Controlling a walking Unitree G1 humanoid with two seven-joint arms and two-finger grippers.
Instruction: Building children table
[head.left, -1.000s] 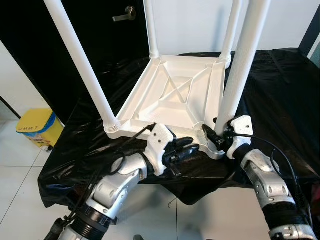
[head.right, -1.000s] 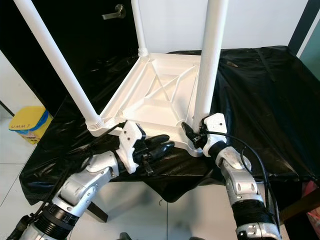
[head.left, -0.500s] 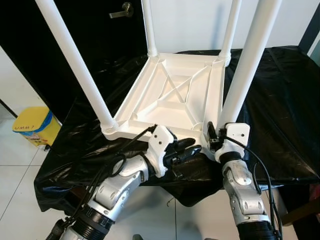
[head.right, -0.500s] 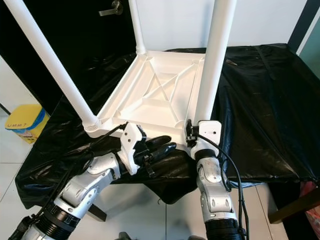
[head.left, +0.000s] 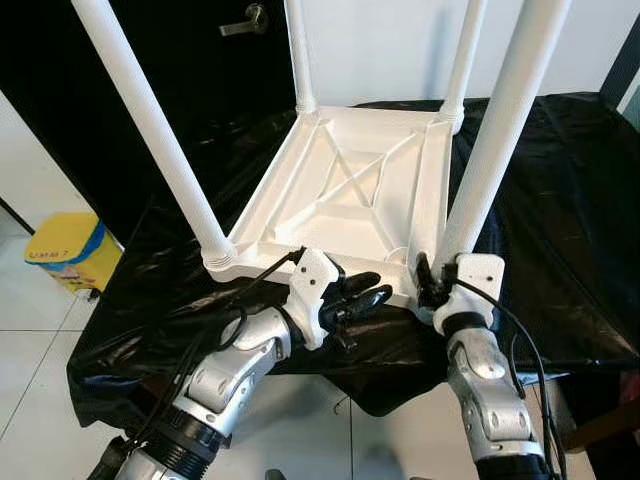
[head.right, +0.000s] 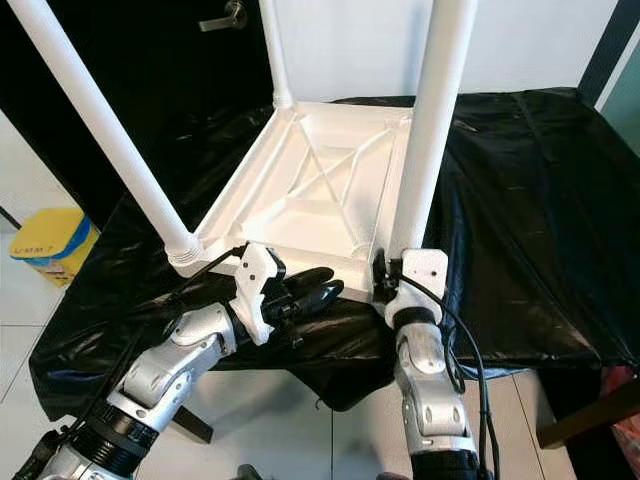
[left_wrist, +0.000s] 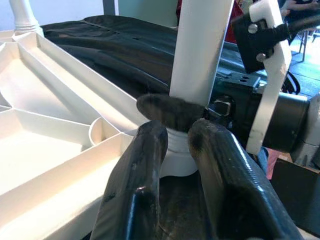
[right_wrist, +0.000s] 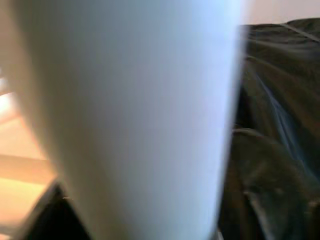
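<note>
A white plastic children's table (head.left: 350, 190) lies upside down on a desk covered with a black plastic sheet (head.left: 560, 200), its ribbed underside facing up and its four white legs standing upward from the corners. The near-left leg (head.left: 150, 130) rises at a slant from its socket; the near-right leg (head.left: 495, 140) rises from the corner nearest the robot's right arm; the two far legs (head.left: 298, 50) stand at the back corners.

The left gripper (head.left: 355, 295) reaches in from the near edge of the desk, its black jaws lying along the table's front rim and pointing toward the base of the near-right leg. In the left wrist view the two fingers (left_wrist: 150, 160) stand slightly apart with nothing between them, their tips just before the leg's socket collar (left_wrist: 177, 150).

The right gripper (head.left: 430, 282) is at the foot of the near-right leg, pressed against it at the corner. Its wrist view shows the white leg (right_wrist: 130, 110) very close and blurred; I cannot tell whether these jaws are clamped on the leg or merely against it.

A yellow bin (head.left: 65, 250) with a blue liner stands on the tiled floor (head.left: 30, 340) to the left, and a dark door with a lever handle (head.left: 245, 20) is behind
</note>
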